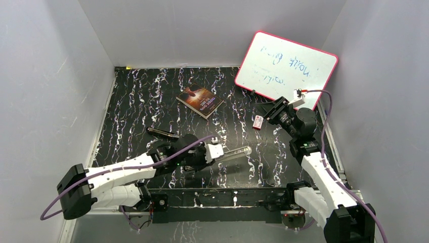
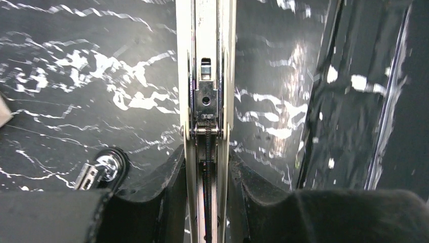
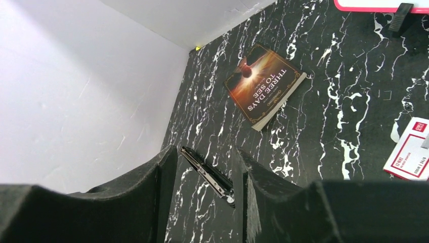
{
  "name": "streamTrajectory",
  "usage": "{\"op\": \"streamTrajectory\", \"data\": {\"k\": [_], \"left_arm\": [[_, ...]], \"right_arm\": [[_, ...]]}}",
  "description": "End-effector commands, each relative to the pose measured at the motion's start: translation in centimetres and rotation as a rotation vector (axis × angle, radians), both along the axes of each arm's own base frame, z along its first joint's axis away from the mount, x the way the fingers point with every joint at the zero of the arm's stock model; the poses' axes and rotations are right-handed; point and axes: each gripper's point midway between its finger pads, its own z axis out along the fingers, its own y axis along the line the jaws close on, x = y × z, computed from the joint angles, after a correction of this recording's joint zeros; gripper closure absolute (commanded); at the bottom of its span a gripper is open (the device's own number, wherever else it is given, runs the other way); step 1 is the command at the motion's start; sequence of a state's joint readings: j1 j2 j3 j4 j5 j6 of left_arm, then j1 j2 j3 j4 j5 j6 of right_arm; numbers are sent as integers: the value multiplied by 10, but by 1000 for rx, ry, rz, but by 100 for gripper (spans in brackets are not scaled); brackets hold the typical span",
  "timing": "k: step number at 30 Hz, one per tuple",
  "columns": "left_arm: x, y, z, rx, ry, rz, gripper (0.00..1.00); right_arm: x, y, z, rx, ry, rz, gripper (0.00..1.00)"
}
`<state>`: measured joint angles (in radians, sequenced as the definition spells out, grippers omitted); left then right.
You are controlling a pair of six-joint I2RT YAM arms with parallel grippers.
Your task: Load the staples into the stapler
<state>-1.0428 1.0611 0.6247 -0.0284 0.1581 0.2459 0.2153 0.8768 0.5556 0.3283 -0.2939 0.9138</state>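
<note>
Left wrist view, left claw (image 2: 206, 154) pinching stapler (image 2: 207, 76), right claw (image 3: 205, 152) spread near staples box (image 3: 407, 157).

The table (image 1: 136, 101) is covered by a glossy black sheet veined white like marble. The stapler (image 2: 207, 76) has smooth cream plastic sides around a bright metal channel. The book (image 1: 200, 100) has a glossy paper cover, the staple box (image 1: 258, 122) is card, and the whiteboard (image 1: 286, 66) is smooth and shiny.
</note>
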Motion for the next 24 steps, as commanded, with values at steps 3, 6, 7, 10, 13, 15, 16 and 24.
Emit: {"op": "streamTrajectory", "data": {"k": [3, 6, 7, 10, 13, 15, 16, 24], "left_arm": [[-10, 7, -15, 185, -27, -200, 100], [-7, 10, -21, 215, -67, -237, 100], [-6, 11, -23, 225, -85, -248, 100], [5, 16, -28, 263, -121, -238, 100], [15, 25, -38, 328, -118, -236, 100], [19, 32, -46, 373, -103, -243, 100], [21, 37, -49, 393, -88, -240, 100], [32, 54, -57, 402, -42, -195, 98]], "right_arm": [[0, -2, 22, -59, -102, 6, 47], [-1, -2, 17, -82, -101, 16, 47], [-1, -2, 15, -87, -98, 19, 47], [-1, 0, 8, -100, -86, 36, 46], [-2, 3, 1, -104, -68, 53, 46], [-2, 4, -2, -106, -61, 64, 46], [-2, 5, -5, -108, -56, 69, 46], [-2, 10, -18, -115, -25, 109, 45]]}}
